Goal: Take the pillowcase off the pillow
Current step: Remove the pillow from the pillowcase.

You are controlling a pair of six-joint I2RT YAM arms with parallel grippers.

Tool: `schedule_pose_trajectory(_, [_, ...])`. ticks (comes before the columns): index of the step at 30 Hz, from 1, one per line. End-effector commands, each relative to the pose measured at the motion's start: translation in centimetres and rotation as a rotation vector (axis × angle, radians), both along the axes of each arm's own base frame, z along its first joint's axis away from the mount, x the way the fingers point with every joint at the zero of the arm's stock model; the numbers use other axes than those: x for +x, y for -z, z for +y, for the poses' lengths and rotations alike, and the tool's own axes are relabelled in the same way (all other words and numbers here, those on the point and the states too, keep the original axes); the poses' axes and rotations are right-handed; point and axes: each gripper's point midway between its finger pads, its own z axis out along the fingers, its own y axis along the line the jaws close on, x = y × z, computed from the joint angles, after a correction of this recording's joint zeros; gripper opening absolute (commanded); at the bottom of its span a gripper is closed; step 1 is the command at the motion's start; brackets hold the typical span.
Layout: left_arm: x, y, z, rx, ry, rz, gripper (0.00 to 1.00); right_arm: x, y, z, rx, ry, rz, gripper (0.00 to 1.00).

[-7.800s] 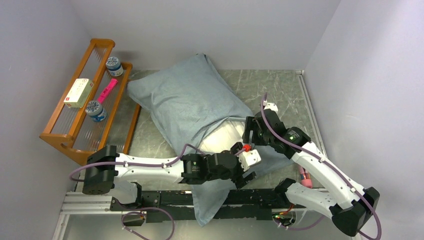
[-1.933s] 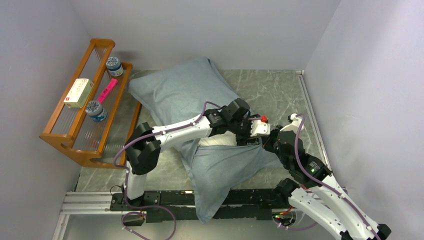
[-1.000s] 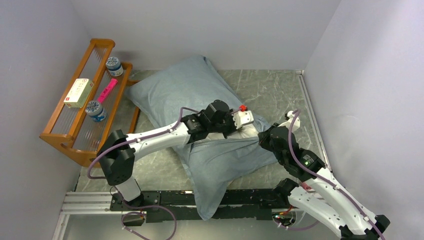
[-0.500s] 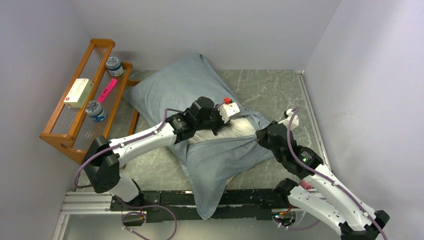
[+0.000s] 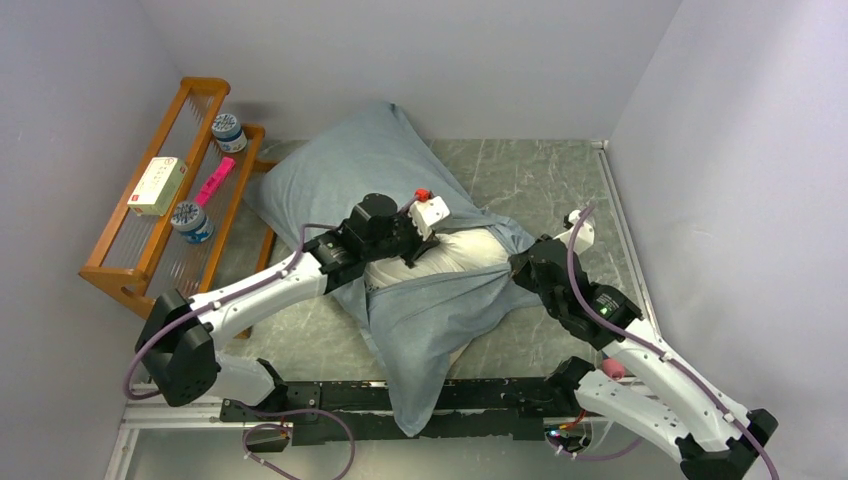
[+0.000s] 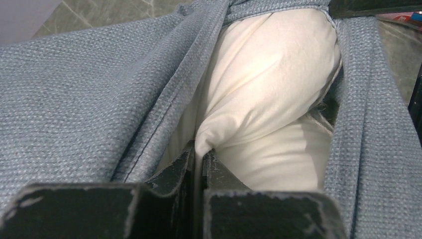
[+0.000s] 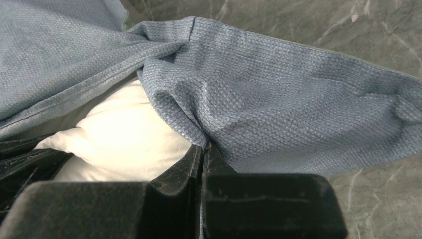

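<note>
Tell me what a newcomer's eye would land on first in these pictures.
The big grey-blue pillowcase sprawls across the middle of the table, with the white pillow bulging out of its open end. The left gripper pinches a fold of that pillow, while the right gripper clamps the pillowcase's edge beside it. An orange wooden rack stands along the table's left side.
</note>
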Motion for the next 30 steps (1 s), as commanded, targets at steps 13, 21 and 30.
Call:
schedule_pose_trajectory(13, [3.5, 3.2, 12.3, 0.219, -0.386, 0.010, 0.05, -0.4, 3.4, -9.4, -0.369, 0.269, 0.109, 0.00])
schedule_pose_trajectory(21, [-0.7, -0.5, 8.9, 0.032, -0.087, -0.063, 0.05, 2.8, 3.7, -2.8, -0.241, -0.126, -0.013, 0.00])
schedule_pose_trajectory(30, [-2.1, -4.1, 6.5, -0.105, 0.039, -0.095, 0.39, 4.0, 0.1, 2.5, -0.156, -0.394, -0.230, 0.00])
